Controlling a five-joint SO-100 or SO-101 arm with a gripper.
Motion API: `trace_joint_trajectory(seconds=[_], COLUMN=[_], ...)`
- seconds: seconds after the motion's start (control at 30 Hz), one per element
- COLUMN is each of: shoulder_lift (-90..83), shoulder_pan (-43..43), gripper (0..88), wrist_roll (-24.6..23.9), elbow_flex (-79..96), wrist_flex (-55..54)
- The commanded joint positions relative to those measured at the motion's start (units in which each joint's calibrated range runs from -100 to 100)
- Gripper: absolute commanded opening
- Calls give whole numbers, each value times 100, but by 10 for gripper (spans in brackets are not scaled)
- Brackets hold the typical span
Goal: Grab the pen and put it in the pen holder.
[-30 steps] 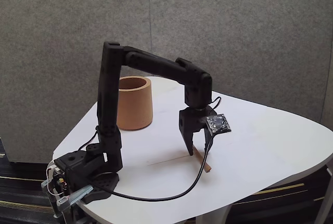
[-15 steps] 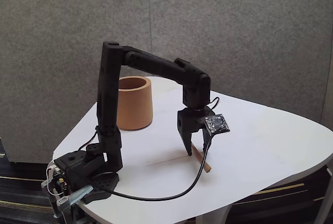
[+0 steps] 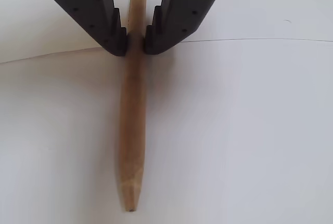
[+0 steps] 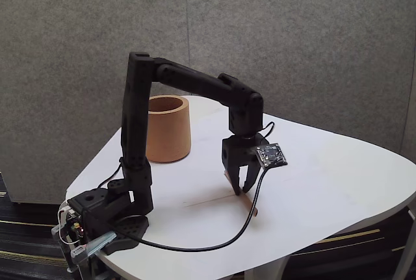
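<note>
Gripper (image 3: 135,41) pointed down at the white table (image 4: 338,169), both black fingers (image 3: 106,21) closed against the sides of the pen (image 3: 131,130). Clamped on the pen, judging by the wrist view: no gap visible between either pad and the tan shaft. Pen seen lengthwise there, tapered tip toward the near edge of the frame, upper part running up between the fingers and out of frame. Faint shadow alongside the shaft on the table; whether lifted or resting on the surface, cannot tell.

In the fixed view, gripper (image 4: 242,192) located right of centre on the table, with a short length of pen (image 4: 253,209) showing just below and to the right of the fingertips. Pen holder (image 4: 166,129) upright at the far left of the table, behind the arm's vertical link, well apart from the gripper and pen. Black cable (image 4: 214,244) looped across the near part of the table from base to wrist.
</note>
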Motion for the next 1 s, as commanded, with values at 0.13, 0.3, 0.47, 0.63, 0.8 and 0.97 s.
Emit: trace_joint_trajectory(seconds=[0.13, 0.3, 0.47, 0.63, 0.8, 0.97], shoulder_lift=[-37, -94, -94, -102, -313, -883], shoulder_pan=[-25, -25, -25, -32, -134, -288], gripper=[10, 10, 10, 10, 9, 9], wrist_roll=[21, 16, 16, 16, 16, 16], elbow_flex=[0, 0, 0, -36, -153, -406], wrist_flex=[-17, -17, 59, 76, 203, 551])
